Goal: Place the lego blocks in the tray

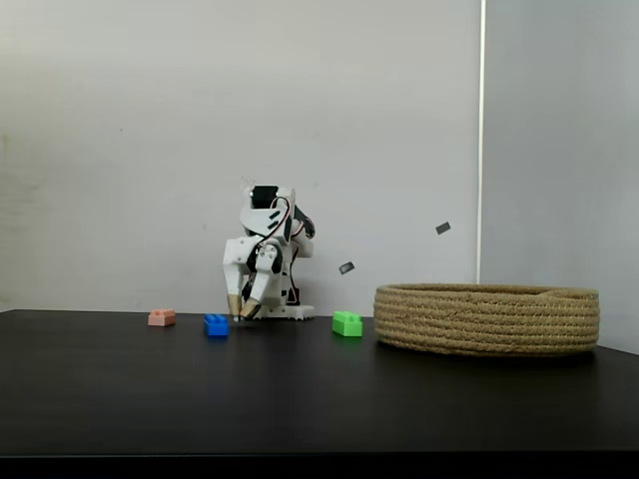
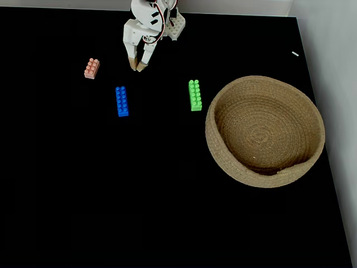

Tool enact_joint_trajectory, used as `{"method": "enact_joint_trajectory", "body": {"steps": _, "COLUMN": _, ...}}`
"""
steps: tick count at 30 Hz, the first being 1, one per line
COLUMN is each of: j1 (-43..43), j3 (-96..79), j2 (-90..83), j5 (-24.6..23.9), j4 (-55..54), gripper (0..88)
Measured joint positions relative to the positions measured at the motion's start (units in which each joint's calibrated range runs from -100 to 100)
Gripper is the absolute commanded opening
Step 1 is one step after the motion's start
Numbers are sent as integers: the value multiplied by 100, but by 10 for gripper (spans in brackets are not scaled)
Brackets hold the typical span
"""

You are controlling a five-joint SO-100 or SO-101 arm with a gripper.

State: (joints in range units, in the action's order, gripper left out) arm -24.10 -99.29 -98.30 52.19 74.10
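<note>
So you're sitting with the pincer [image 2: 138, 67] parked near the top of the frame in the fixed view from above, fingertips pointing down at the black worktop [image 2: 111, 195] and just slightly apart, nothing between them. None of the lego is in the tray [image 2: 223, 162] yet; it's sitting empty over on the right side of that same view.

The thing that matters for your next move: the blue brick [image 2: 121, 101] is lying below and a bit left of the pincer in the top-down frame, near but not touching. Its long axis is running almost straight up-down in the picture, so I'd guess you're wanting the jaws straddling its narrow width rather than trying to span the length. From the low fixed view the pincer [image 1: 243, 314] is looking like it's almost on top of the blue brick [image 1: 216, 325], but that's just the angle fooling you.

The salmon-pink brick [image 2: 91, 68] is off to the left of the pincer at about the same height in the frame, and the green brick [image 2: 194, 95] is lying right beside the tray's left rim, also running up-down. Blue looks like the closest pick to me, with pink not far behind.
</note>
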Motion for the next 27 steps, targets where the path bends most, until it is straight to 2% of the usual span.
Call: {"method": "enact_joint_trajectory", "body": {"steps": 27, "j1": 0, "j3": 0, "j2": -25, "j5": -132, "j4": 0, "gripper": 3}}
